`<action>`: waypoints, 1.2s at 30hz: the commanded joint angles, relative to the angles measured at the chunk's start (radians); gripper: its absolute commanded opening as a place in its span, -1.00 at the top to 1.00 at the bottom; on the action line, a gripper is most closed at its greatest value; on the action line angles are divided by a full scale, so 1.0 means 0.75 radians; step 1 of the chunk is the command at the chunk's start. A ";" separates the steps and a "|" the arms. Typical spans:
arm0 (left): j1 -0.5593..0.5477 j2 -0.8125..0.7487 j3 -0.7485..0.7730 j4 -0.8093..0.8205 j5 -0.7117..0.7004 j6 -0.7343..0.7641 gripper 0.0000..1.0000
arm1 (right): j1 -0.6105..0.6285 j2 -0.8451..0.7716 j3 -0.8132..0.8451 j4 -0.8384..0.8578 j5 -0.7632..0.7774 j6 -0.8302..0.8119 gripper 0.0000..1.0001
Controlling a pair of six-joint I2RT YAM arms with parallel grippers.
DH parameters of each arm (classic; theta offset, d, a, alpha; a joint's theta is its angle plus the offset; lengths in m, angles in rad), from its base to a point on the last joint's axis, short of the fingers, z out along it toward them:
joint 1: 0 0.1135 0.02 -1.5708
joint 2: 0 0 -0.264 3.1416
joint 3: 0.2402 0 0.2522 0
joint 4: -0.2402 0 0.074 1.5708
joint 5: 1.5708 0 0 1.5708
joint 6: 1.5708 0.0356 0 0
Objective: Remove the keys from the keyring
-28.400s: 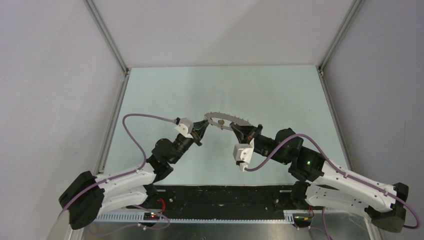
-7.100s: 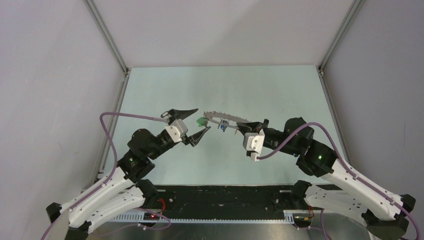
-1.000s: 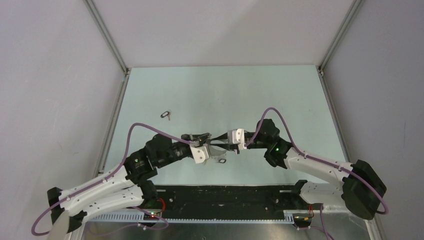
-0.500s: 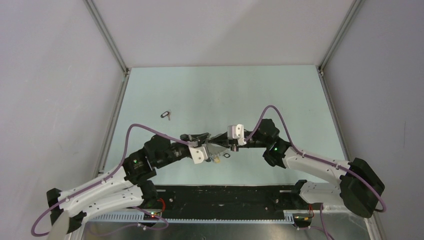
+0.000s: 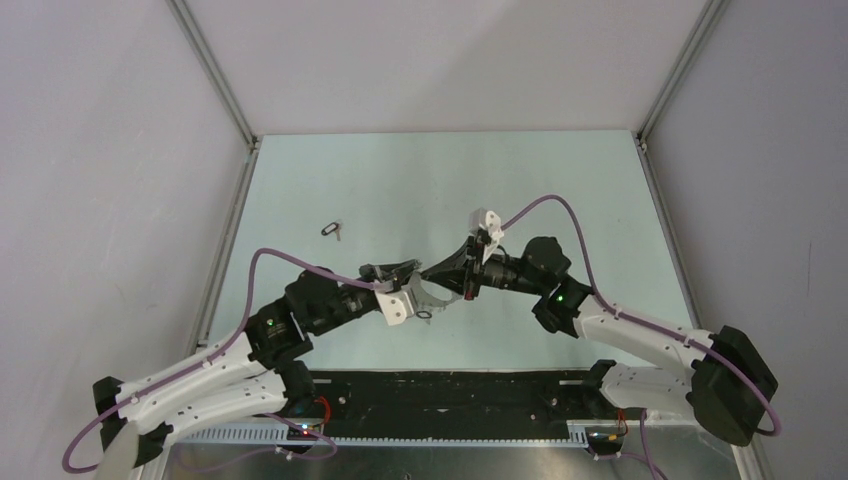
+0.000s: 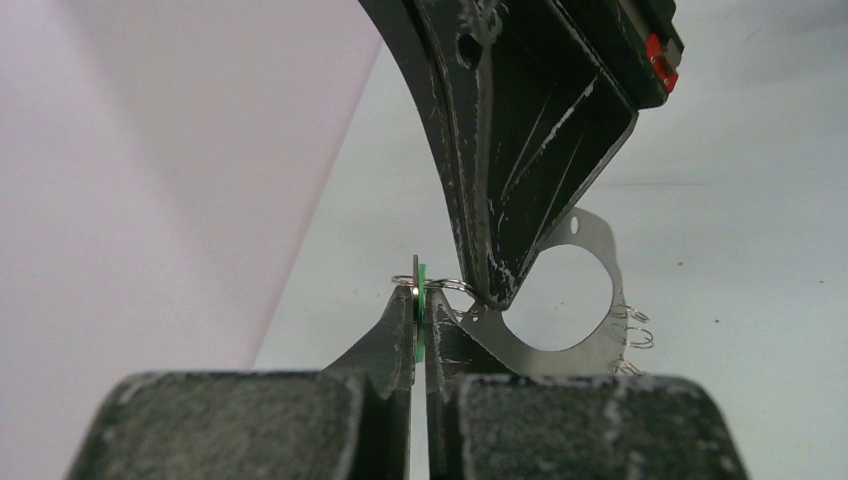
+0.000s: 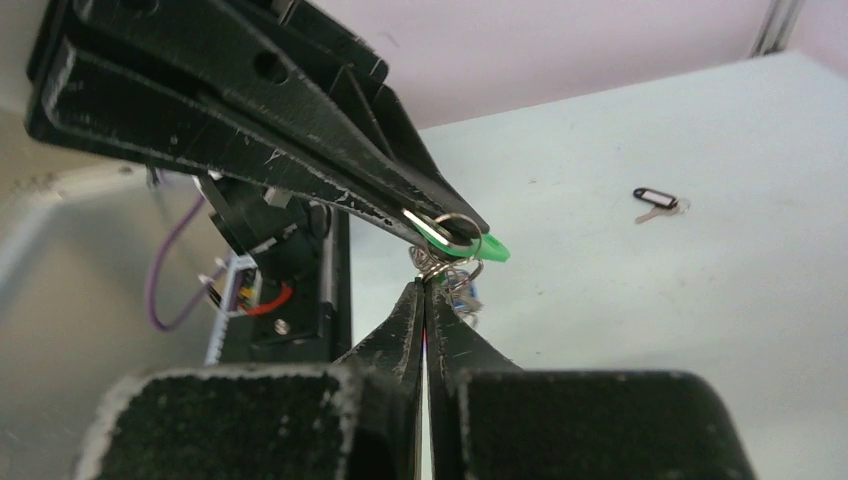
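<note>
Rolling upward over the last second, the right gripper [image 7: 425,288] now meets the left gripper [image 6: 420,297] above the table. The keyring [image 6: 560,362] hangs between both tips. Left fingers are clamped on a green-tagged key [image 7: 490,248]. Right fingers are pressed together at the keyring's rim (grip unclear). One black-tagged key [image 7: 655,198] lies apart.

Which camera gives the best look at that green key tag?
The right wrist view: the green key tag sticks out broadside from the left pincer, which is clamped on it. The left wrist view shows only its thin edge between the fingers; in the top view I cannot make it out.
</note>
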 commanded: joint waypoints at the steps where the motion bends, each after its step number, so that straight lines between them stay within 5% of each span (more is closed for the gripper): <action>1: -0.008 -0.017 -0.003 0.061 0.024 0.021 1.00 | -0.048 -0.071 0.063 0.063 0.085 0.250 1.00; 4: -0.008 -0.020 -0.002 0.062 0.032 0.019 1.00 | -0.051 -0.104 0.061 0.002 0.070 0.220 0.78; 11: -0.008 -0.028 0.000 0.059 0.054 0.010 1.00 | -0.051 -0.250 0.061 -0.274 0.067 -0.226 0.29; 16: -0.009 -0.061 -0.025 0.061 0.155 0.062 1.00 | -0.054 -0.271 0.063 -0.355 0.102 -0.571 0.25; 22: -0.010 -0.081 -0.079 0.069 0.229 0.211 1.00 | -0.063 -0.159 0.069 -0.254 0.086 -0.645 0.22; 29: -0.011 -0.040 -0.024 0.005 -0.039 0.357 1.00 | -0.063 -0.063 0.089 -0.183 0.048 -0.644 0.24; 36: -0.012 0.124 0.203 -0.188 -0.484 0.182 1.00 | -0.066 -0.105 0.088 -0.246 0.080 -0.671 0.24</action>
